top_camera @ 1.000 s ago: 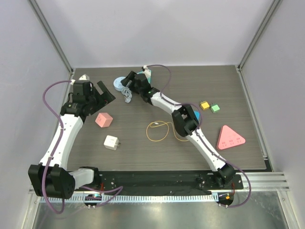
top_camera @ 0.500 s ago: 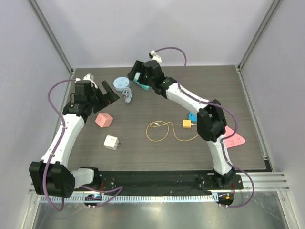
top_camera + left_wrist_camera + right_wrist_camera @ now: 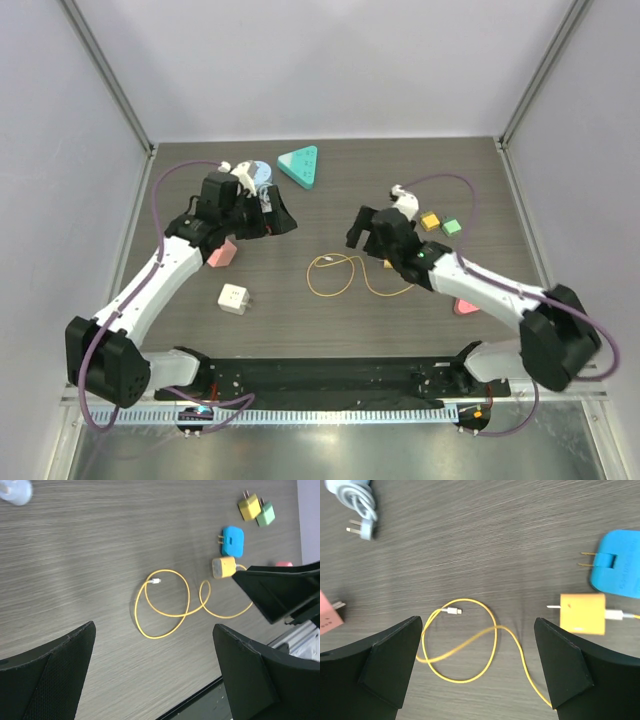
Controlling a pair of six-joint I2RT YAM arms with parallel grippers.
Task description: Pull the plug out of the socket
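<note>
My left gripper (image 3: 153, 627) and right gripper (image 3: 477, 621) both hang wide open, the right one near the thin yellow looped cable (image 3: 495, 635) and its square yellow charger plug (image 3: 582, 613) on the dark wood-grain table (image 3: 470, 540).

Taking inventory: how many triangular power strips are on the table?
2. The teal strip lies near the far edge; the pink strip pokes out from under the right arm, mostly hidden.

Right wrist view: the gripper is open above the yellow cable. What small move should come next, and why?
Probably retract the right gripper: it is open and empty, and the white plug lies on the table, prongs bare, apparently out of any socket.
</note>
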